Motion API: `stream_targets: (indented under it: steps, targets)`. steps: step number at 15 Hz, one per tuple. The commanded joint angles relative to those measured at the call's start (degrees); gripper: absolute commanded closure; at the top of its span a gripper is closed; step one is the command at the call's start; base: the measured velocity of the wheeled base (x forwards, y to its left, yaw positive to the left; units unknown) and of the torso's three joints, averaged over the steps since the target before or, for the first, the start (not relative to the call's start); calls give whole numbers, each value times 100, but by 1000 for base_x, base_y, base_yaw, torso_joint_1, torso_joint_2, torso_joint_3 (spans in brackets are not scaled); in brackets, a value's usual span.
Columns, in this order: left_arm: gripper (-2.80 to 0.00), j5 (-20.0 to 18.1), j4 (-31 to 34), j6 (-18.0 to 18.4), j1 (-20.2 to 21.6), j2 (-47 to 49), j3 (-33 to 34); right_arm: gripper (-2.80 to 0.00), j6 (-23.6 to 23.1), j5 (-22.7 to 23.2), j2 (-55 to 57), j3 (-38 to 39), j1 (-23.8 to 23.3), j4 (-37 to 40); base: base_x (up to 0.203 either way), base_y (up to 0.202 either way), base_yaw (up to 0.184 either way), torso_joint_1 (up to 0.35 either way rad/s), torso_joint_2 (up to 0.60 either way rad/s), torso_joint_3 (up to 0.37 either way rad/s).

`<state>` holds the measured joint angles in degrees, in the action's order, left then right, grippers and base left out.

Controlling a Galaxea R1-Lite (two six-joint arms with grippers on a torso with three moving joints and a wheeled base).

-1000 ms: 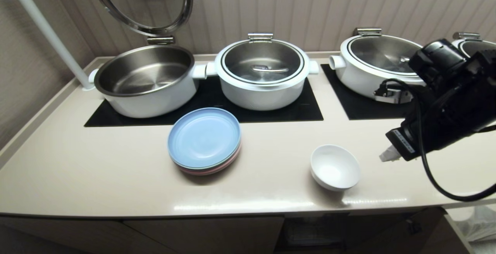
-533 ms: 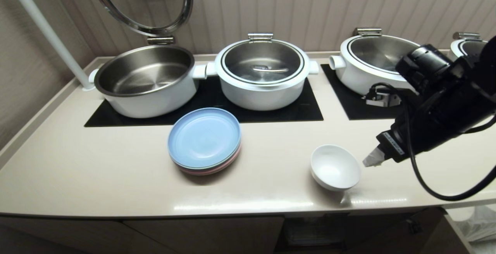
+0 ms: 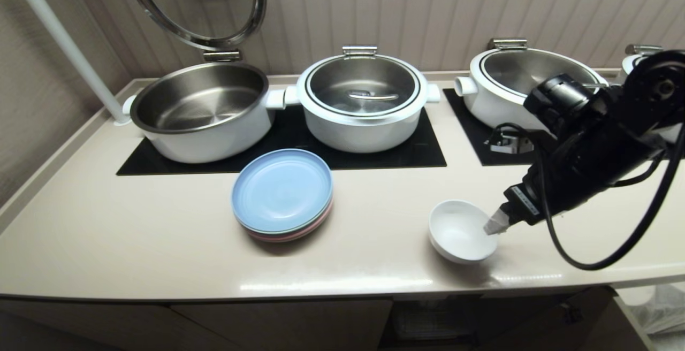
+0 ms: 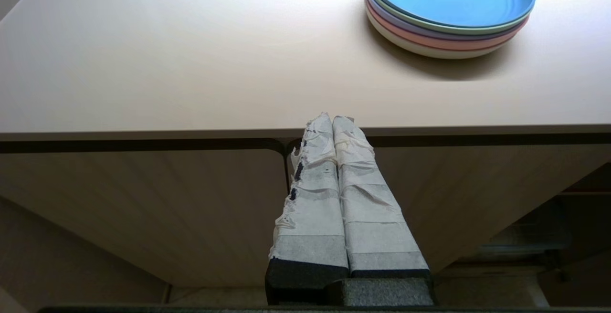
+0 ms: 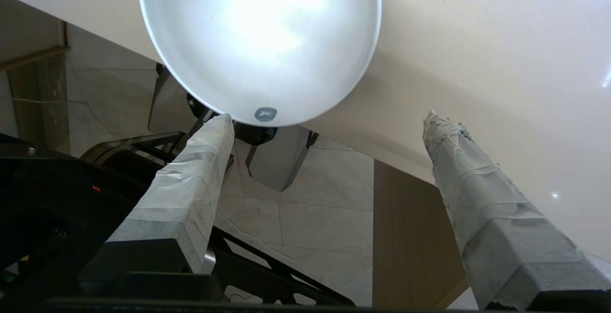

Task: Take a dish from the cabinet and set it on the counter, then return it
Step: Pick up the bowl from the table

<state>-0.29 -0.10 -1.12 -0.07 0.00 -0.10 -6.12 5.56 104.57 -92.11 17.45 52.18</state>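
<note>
The dish (image 3: 461, 230), a small white bowl, stands upright on the counter (image 3: 160, 233) close to its front edge. My right gripper (image 3: 492, 226) is at the bowl's right rim, pointing down at it, and it is open. In the right wrist view the dish (image 5: 258, 41) lies just beyond the wide-apart gripper (image 5: 327, 119). One taped fingertip (image 5: 220, 124) is at its rim and the other is over bare counter. My left gripper (image 4: 331, 119) is shut and empty, parked in front of the cabinet (image 4: 143, 208) below the counter's edge.
A stack of pastel plates (image 3: 282, 193) with a blue one on top sits left of the dish. Four large white pots (image 3: 363, 102) stand on black glass panels at the back, the left one (image 3: 200, 110) with its lid raised. A white pole (image 3: 59, 35) rises at the far left.
My right arm has moved a little left and down, bringing its fingertips from just right of the dish to its right rim. The dish and plates have not moved.
</note>
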Motion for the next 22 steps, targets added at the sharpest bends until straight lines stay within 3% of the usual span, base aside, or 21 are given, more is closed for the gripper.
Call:
stream_targets:
  steps: [1,6,22]
  targets:
    - [0,-5,1,-2,-1,0,1,-280,-3,3,379,-234,46,40,0,0,0,0,0,0]
    - [0,2,0,-2,-1,0,1,-280,-11,-388,1037,-724,169,47,0,0,0,0,0,0]
    - [0,3,1,-2,-1,0,1,-280,23,-363,1338,-668,188,21,0,0,0,0,0,0]
